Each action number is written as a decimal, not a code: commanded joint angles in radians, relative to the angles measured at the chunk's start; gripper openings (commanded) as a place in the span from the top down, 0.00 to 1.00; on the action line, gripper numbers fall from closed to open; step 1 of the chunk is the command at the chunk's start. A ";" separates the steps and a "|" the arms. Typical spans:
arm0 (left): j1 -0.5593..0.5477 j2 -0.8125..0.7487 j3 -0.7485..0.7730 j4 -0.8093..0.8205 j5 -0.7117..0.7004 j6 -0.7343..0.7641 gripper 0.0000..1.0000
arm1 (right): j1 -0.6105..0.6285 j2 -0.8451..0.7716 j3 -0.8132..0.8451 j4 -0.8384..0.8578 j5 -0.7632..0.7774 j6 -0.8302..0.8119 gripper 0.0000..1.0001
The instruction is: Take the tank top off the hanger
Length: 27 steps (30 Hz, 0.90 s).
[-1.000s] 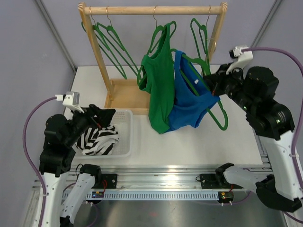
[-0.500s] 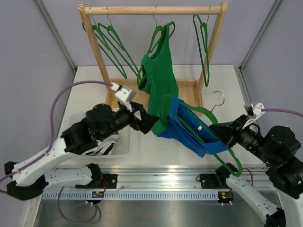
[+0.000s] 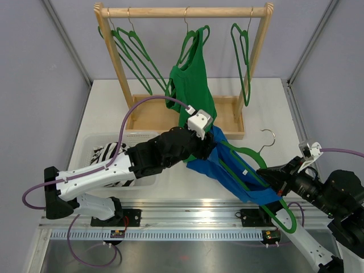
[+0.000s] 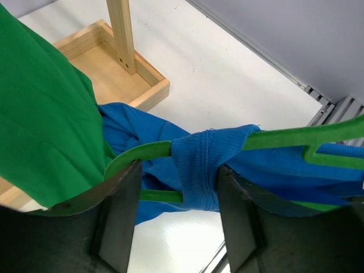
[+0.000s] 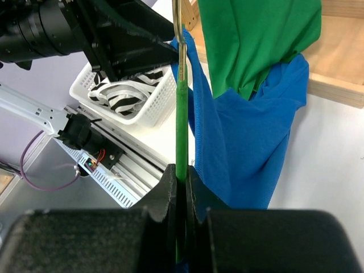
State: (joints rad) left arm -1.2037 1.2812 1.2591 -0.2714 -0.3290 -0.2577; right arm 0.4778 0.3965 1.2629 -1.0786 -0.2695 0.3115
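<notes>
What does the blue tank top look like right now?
The blue tank top is soft, ribbed-looking cloth, crumpled and sagging. It hangs on a green hanger held off the rack, tilted above the white table. One strap is bunched around the hanger's arm, between the left hand's open fingers. The right hand pinches the hanger. A green top hangs against it.

You are looking at a wooden rack (image 3: 185,11) standing at the far side of the table (image 3: 102,108), its base tray (image 3: 153,114) resting on the white top. A green top (image 3: 193,85) is hanging from the middle of its rail. Empty green hangers (image 3: 133,57) are dangling to the left of it and a single one (image 3: 243,57) to the right. Nearer the left edge, a white basket (image 3: 114,135) is holding a zebra-striped cloth (image 3: 105,152).
</notes>
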 commanded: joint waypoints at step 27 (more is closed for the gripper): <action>0.231 -0.210 -0.136 -0.207 -0.391 -0.359 1.00 | 0.007 -0.021 -0.025 -0.038 -0.324 -0.210 1.00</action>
State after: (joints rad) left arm -1.0195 1.1145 1.1305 -0.4297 -0.5961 -0.5262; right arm 0.4778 0.4026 1.2068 -1.1019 -0.4240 0.1890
